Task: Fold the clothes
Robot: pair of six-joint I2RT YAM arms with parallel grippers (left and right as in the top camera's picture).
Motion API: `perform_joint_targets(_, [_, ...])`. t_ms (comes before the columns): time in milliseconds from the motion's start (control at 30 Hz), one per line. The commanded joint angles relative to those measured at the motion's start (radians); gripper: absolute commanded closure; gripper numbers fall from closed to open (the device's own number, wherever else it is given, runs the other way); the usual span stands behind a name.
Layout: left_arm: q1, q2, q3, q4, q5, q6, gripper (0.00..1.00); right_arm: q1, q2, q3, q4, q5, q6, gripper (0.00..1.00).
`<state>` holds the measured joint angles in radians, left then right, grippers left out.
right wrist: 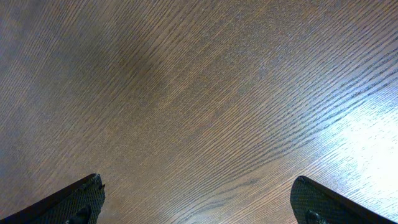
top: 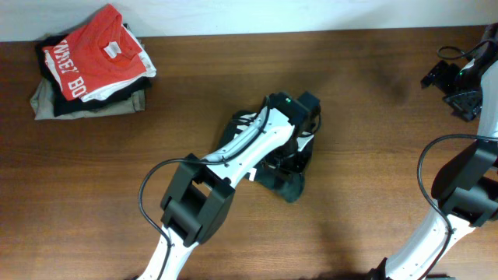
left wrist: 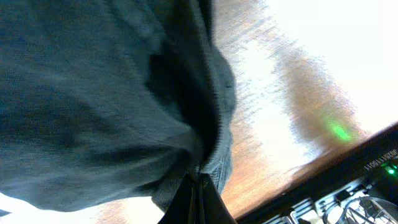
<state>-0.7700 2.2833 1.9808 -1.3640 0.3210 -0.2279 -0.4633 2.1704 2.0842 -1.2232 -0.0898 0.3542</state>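
Now clothes (top: 286, 185) bunched in dark heap mid-tabletop (top: 366, 194), directly under left pincer (left wrist: 198, 186), which is clenched on fabric edge. Right pincer (right wrist: 199, 208) well apart near far right edge, spread wide over wood.

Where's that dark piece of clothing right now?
Overhead, the dark garment lies bunched near the middle of the table, under the left gripper, right of the folded pile topped by a red T-shirt in the far-left corner.
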Motion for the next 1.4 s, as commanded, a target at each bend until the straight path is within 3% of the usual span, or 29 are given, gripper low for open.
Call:
perform_joint_targets(0, [-0.063,0.015,-0.005,0.019,0.031,0.005,0.99,-0.002,-0.019,0.012,0.0,0.013,-0.009,0.01])
perform_joint_targets(133, [-0.145,0.051,-0.005,0.062,0.031,0.005,0.99,-0.002,-0.019,0.012,0.0,0.013,-0.009,0.01])
perform_joint_targets(167, [-0.156,0.058,-0.005,0.055,0.031,0.005,0.94,-0.002,-0.019,0.012,0.0,0.013,-0.009,0.01])
perform_joint_targets(200, [-0.167,0.058,-0.005,0.055,0.031,0.005,0.81,-0.002,-0.019,0.012,0.0,0.013,-0.009,0.01])
perform_joint_targets(267, [-0.175,0.058,0.006,0.042,0.031,0.014,0.42,-0.002,-0.019,0.012,0.0,0.013,-0.009,0.01])
perform_joint_targets(300, [-0.168,0.058,0.035,0.016,0.03,0.022,0.33,-0.002,-0.019,0.012,0.0,0.013,-0.009,0.01])
perform_joint_targets(367, [-0.136,0.058,0.163,-0.057,0.012,0.056,0.32,-0.002,-0.019,0.012,0.0,0.013,-0.009,0.01])
perform_joint_targets(467, [-0.066,0.058,0.389,-0.113,-0.183,0.058,0.32,-0.002,-0.019,0.012,0.0,0.013,-0.009,0.01])
perform_joint_targets(500, [-0.027,0.058,0.439,-0.08,-0.239,0.058,0.26,-0.002,-0.019,0.012,0.0,0.013,-0.009,0.01])
perform_joint_targets(600, [0.071,0.091,0.435,0.055,-0.222,0.035,0.26,-0.002,-0.019,0.012,0.0,0.013,-0.009,0.01])
perform_joint_targets(700, [0.086,0.184,0.435,0.112,-0.137,0.035,0.28,-0.002,-0.019,0.012,0.0,0.013,-0.009,0.01])
perform_joint_targets(800, [0.064,0.274,0.435,0.169,-0.047,0.035,0.28,-0.002,-0.019,0.012,0.0,0.013,-0.009,0.01])
perform_joint_targets(1067, [-0.081,0.329,0.454,0.249,-0.047,0.053,0.27,-0.002,-0.019,0.012,0.0,0.013,-0.009,0.01])
perform_joint_targets(1167, [-0.103,0.323,0.548,0.191,-0.048,0.066,0.27,-0.002,-0.019,0.012,0.0,0.013,-0.009,0.01])
perform_joint_targets(1233, [-0.094,0.317,0.676,0.107,-0.071,0.066,0.2,-0.002,-0.019,0.012,0.0,0.013,-0.009,0.01])
perform_joint_targets(1267, [-0.076,0.314,0.768,0.049,-0.104,0.066,0.01,-0.002,-0.019,0.012,0.0,0.013,-0.009,0.01])
perform_joint_targets(1367, [0.048,0.306,0.988,-0.121,-0.176,0.098,0.01,-0.002,-0.019,0.012,0.0,0.013,-0.009,0.01])
